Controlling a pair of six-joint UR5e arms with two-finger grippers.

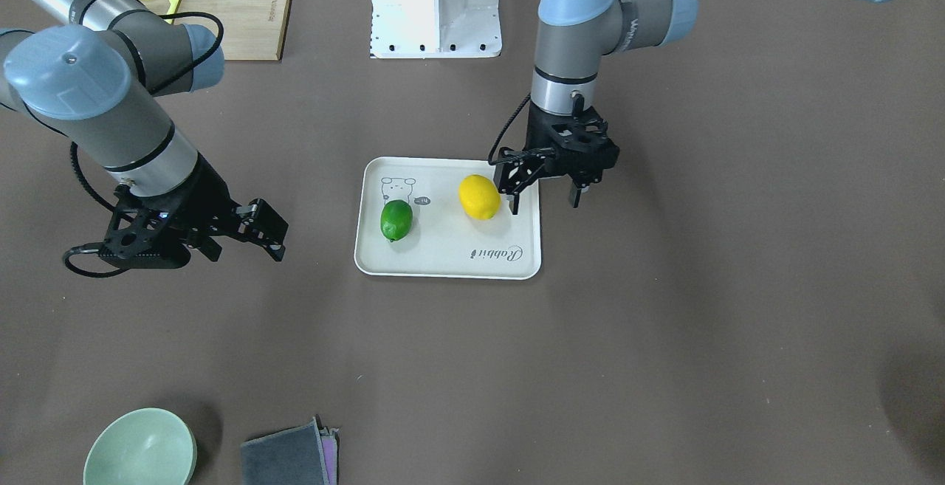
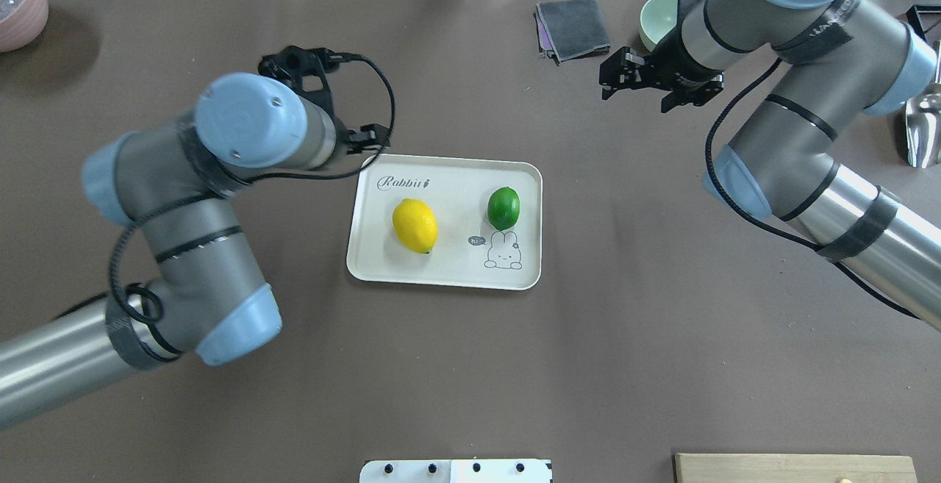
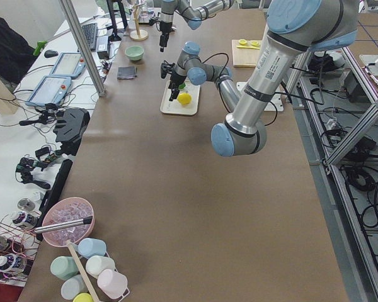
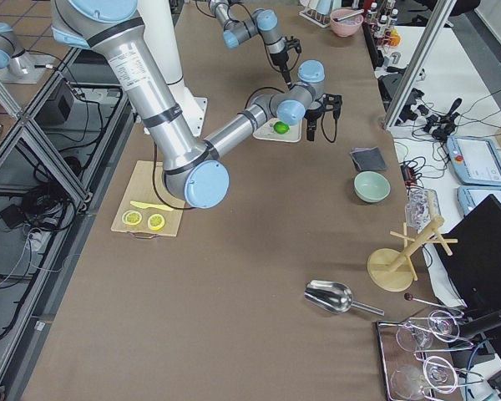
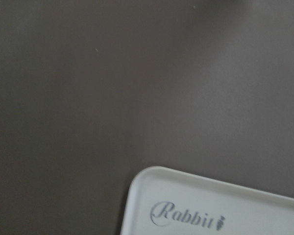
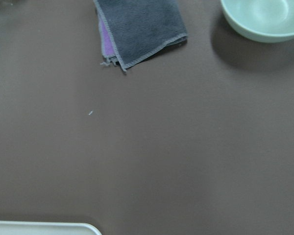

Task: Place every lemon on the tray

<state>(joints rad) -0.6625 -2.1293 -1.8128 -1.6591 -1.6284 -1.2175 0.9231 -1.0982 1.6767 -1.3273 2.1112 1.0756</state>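
Tray: the flat cream-white rectangular tray (image 1: pixel 443 252) with a raised rim lies mid-table on the brown table surface (image 1: pixel 664 337). It carries both fruits, so by this judgement the placing step is complete and only retreat is left. The tray is light and unanchored. Any contact with its rim is likely to slide or tip it.

Left gripper: the black two-finger left gripper (image 1: pixel 544 207) hangs above the tray's edge on the yellow fruit's side, jaws spread and holding nothing. The wrist view shows the tray corner below it, so it is not in contact.
- Hazard: a descent or a sideways sweep across the tray. A finger would catch the rim or strike the fruit.
- Precaution: lift straight up before any lateral travel.

Right gripper: the black two-finger right gripper (image 1: pixel 277 241) hovers well apart from the tray, jaws spread and empty. It is nearer the folded grey cloth (image 1: pixel 288 459) and the pale green bowl (image 1: pixel 140 448), so the risk to the tray is low.

Yellow lemon: the glossy egg-shaped yellow lemon (image 1: pixel 480 197) rests on the tray, near the left gripper. Its rounded form rolls readily, and a jolt could send it over the low rim.

Green lemon: the smaller glossy green lemon (image 1: pixel 396 220) rests beside the cartoon drawing, apart from the yellow lemon. The rolling hazard is the same.
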